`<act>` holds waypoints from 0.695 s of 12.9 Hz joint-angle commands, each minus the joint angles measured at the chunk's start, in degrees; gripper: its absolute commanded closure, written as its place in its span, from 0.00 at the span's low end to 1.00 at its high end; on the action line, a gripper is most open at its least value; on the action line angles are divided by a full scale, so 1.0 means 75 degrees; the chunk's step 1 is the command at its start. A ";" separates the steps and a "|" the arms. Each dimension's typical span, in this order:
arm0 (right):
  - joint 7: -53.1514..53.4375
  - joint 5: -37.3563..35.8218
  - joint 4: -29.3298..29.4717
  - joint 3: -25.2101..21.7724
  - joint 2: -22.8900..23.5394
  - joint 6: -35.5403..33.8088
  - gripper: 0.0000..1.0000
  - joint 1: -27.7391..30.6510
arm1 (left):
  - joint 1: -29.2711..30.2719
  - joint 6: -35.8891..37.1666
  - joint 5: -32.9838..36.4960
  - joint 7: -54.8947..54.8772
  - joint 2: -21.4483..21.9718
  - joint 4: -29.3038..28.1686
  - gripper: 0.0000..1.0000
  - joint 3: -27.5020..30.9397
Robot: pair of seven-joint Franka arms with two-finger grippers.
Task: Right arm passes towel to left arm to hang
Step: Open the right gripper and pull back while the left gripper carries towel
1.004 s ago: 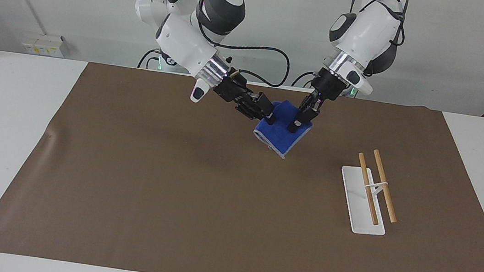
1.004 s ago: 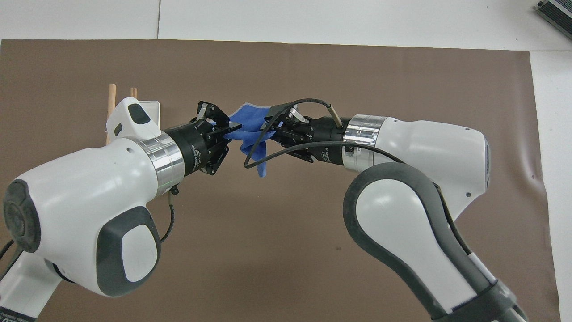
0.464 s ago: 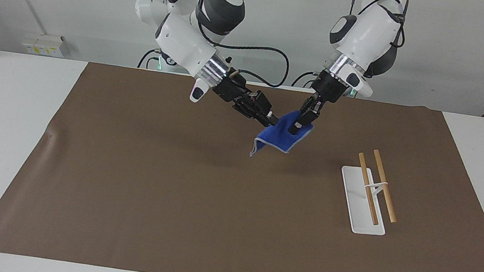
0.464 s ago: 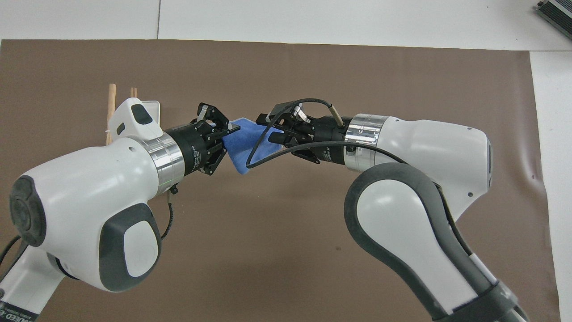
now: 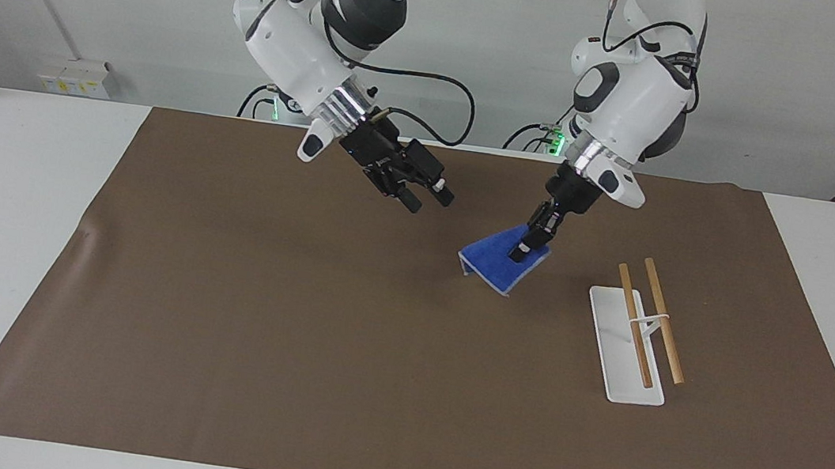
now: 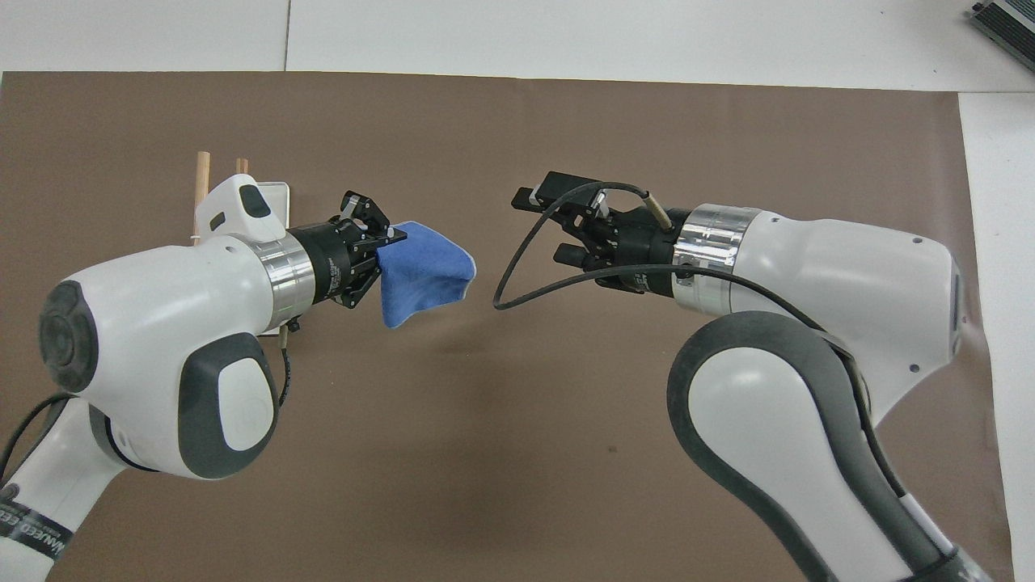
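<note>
The blue towel [image 5: 497, 264] hangs folded from my left gripper [image 5: 525, 249], which is shut on its upper edge and holds it in the air over the brown mat, beside the rack. In the overhead view the towel [image 6: 424, 271] droops from the left gripper [image 6: 384, 244]. My right gripper [image 5: 428, 198] is open and empty, up in the air over the mat toward the right arm's end, well apart from the towel. It also shows in the overhead view [image 6: 543, 226], with its fingers spread.
A white rack base [image 5: 614, 354] with two wooden bars [image 5: 662, 320] stands on the brown mat [image 5: 255, 326] toward the left arm's end. In the overhead view the left arm hides most of the rack [image 6: 275, 194].
The right gripper has let go of the towel and drawn back toward its own end. The left gripper has carried the towel toward the rack and lower.
</note>
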State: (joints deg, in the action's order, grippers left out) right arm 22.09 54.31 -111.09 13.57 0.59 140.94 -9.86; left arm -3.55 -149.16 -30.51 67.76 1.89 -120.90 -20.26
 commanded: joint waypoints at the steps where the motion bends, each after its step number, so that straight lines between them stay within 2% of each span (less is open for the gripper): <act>1: 0.0102 -0.0769 -0.0644 0.0043 -0.0675 -0.0519 0.00 0.0550 | 0.0098 -0.0115 -0.0139 -0.0807 -0.0029 -0.0216 1.00 0.0659; 5: 0.0079 -0.3274 -0.0634 0.0043 -0.1133 -0.2416 0.00 0.1418 | 0.0110 -0.0115 -0.0139 -0.2866 -0.0088 -0.0579 1.00 0.1808; 9: -0.0027 -0.4659 -0.0389 0.0031 -0.1356 -0.3754 0.00 0.1982 | 0.0121 -0.0465 -0.0139 -0.4344 -0.0205 -0.0509 1.00 0.2629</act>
State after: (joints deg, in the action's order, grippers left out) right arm 22.06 23.59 -114.30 13.31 -8.19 115.90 3.50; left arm -2.41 -149.90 -30.51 40.43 0.46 -124.38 -2.15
